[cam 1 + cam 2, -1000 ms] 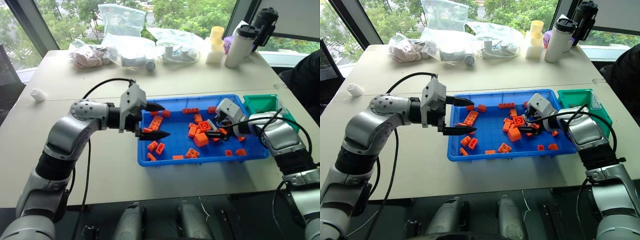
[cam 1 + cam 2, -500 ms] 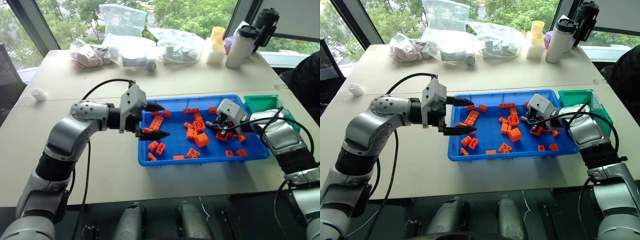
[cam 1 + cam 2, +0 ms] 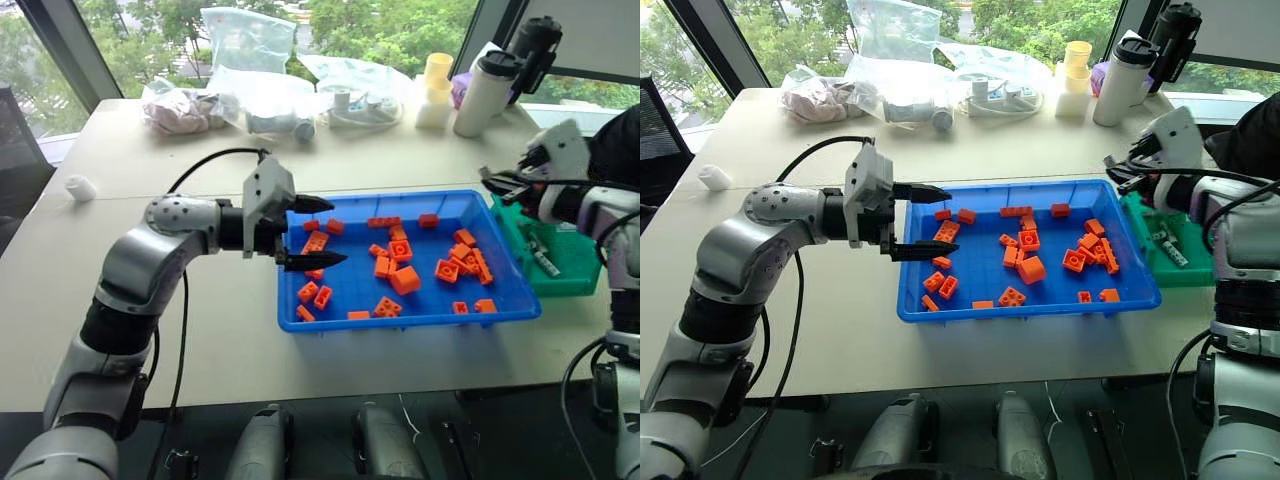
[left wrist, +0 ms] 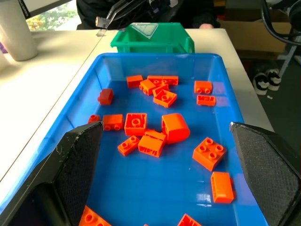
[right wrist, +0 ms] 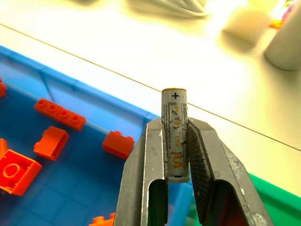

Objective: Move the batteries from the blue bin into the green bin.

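The blue bin (image 3: 400, 318) lies mid-table and holds several orange bricks (image 3: 403, 279). At its right end stands the green bin (image 3: 560, 285), with a grey battery (image 3: 545, 262) lying inside. My right gripper (image 3: 493, 181) is raised over the far right corner of the blue bin, at the green bin's far-left corner. It is shut on a silver battery (image 5: 174, 117), which stands up between the fingers (image 5: 146, 155). My left gripper (image 3: 322, 232) hovers open over the blue bin's left end with nothing in it.
Plastic bags (image 3: 240, 95), a white cup stack (image 3: 432, 90) and two bottles (image 3: 480, 90) line the table's far side. A small white object (image 3: 78, 187) sits far left. A person's dark sleeve (image 3: 618, 140) is at the right edge.
My right gripper shut on a battery among the bricks, then lifted it up and to the right toward the green bin. The left arm stayed put.
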